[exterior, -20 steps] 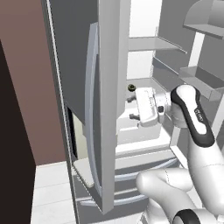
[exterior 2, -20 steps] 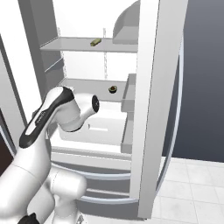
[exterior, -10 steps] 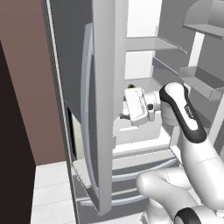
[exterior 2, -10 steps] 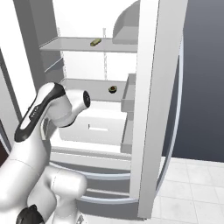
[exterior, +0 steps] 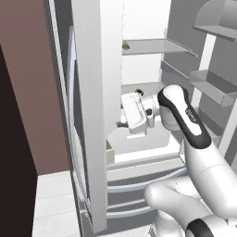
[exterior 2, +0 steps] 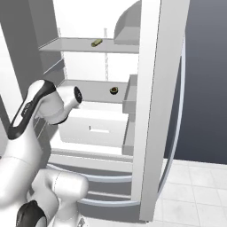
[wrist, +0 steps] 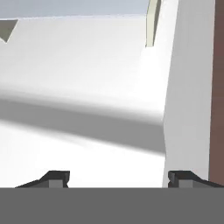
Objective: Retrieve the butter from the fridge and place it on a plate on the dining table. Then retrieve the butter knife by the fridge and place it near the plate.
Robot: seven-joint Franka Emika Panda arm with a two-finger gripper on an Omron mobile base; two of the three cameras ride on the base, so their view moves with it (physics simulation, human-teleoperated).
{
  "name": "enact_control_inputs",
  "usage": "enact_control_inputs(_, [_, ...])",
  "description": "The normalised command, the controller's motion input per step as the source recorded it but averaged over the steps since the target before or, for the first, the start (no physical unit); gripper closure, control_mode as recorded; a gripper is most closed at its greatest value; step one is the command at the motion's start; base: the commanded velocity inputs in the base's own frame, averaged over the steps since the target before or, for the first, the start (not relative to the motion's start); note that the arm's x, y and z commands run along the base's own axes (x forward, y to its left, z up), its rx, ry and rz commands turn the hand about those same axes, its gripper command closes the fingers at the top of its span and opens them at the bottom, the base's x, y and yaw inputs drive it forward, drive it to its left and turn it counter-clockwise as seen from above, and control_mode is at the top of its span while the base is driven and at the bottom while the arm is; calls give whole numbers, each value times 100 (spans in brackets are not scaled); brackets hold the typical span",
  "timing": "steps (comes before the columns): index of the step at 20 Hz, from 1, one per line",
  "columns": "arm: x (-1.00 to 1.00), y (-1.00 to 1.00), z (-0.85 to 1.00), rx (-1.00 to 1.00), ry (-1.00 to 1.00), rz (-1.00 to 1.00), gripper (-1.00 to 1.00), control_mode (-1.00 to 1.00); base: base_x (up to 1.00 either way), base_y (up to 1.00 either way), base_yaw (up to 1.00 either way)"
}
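Note:
The fridge [exterior: 88, 115] stands with both doors open, white shelves inside. My arm reaches into it, and the hand [exterior: 135, 113] points left toward the left door's edge. My gripper [wrist: 120, 177] is open, its two dark tips wide apart over a white surface, nothing between them. Part of the left door's bin, a pale yellow strip, stands far ahead at a white wall. A pale block [exterior: 109, 155] low by the left door is the same bin. From the right side my arm [exterior 2: 44, 106] covers the hand.
A small olive thing [exterior 2: 95, 42] lies on the upper shelf and a round dark thing [exterior 2: 113, 90] on the middle shelf. A white drawer [exterior 2: 99, 126] sits below. Door bins [exterior: 213, 90] line the right door. Brown wall [exterior: 28, 92] flanks the fridge.
The hand has swung left inside the fridge, from over the drawer toward the left door's edge, and the forearm has risen with it. The shelf items have not moved.

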Motion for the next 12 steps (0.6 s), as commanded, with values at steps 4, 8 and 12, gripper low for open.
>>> enact_control_inputs(4, [-17, 43, 0, -4, 0, 4, -100, -100, 0, 0, 0])
enact_control_inputs(8, [-23, 41, 0, -3, 0, 2, -100, -100, 0, 0, 0])
enact_control_inputs(12, [-24, 37, 0, -2, 0, 1, -100, -100, 0, 0, 0])
